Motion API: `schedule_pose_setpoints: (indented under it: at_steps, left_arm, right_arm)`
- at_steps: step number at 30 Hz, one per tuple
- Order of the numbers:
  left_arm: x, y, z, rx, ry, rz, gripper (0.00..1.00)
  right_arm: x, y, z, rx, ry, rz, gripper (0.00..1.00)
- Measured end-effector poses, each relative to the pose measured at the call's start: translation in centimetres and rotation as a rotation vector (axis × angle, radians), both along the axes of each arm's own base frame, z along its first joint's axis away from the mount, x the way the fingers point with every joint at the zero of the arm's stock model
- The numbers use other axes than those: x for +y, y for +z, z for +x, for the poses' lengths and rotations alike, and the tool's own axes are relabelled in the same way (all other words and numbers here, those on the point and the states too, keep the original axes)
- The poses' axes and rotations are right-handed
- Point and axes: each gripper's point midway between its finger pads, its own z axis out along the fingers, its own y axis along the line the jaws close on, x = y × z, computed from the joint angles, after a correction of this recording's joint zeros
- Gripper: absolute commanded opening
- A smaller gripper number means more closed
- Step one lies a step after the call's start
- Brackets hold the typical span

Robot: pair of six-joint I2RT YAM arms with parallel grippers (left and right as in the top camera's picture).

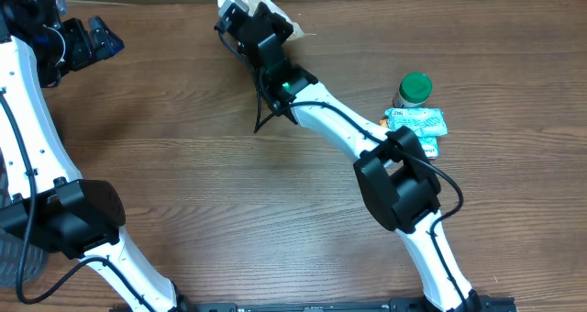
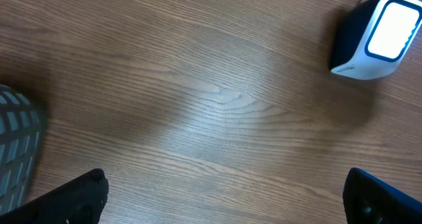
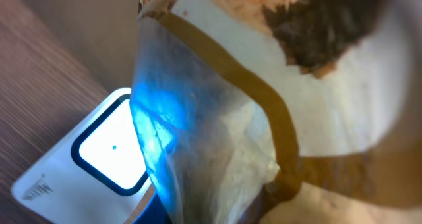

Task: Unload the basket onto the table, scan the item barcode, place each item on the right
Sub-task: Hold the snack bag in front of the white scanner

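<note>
Right fingers [image 1: 229, 20] are clamped on the pouch [image 3: 217, 118], just above the lit scanner [image 3: 109, 151]. I'd turn its barcode side flat toward that window. Left fingers [image 2: 72, 197] gape wide, empty.

Brown wood-grain counter [image 1: 202, 193] is noted in all views. On its right side a green-capped bottle [image 1: 415, 89] is stood upright, with a teal packet [image 1: 420, 120] laid flat just beside it, partly covered by the arm above. A white scanner [image 2: 376, 36] with a lit window is set on the wood, well apart from a grey meshed object [image 2: 16, 145] seen at the edge of the left wrist view.
</note>
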Motion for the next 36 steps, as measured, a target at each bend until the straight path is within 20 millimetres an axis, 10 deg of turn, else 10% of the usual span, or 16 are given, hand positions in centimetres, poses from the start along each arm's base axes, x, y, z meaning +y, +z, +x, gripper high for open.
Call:
schedule_pose_setpoints:
  at_steps: [19, 36]
  left_arm:
    - [0.0, 0.0, 0.0, 0.0, 0.0, 0.0, 0.99]
    - [-0.1, 0.0, 0.0, 0.0, -0.002, 0.0, 1.0]
  right_arm:
    - [-4.7, -2.1, 3.4, -0.01, -0.042, -0.094, 0.04]
    - [-4.2, -4.6, 3.4, 0.031, -0.01, -0.112, 0.11]
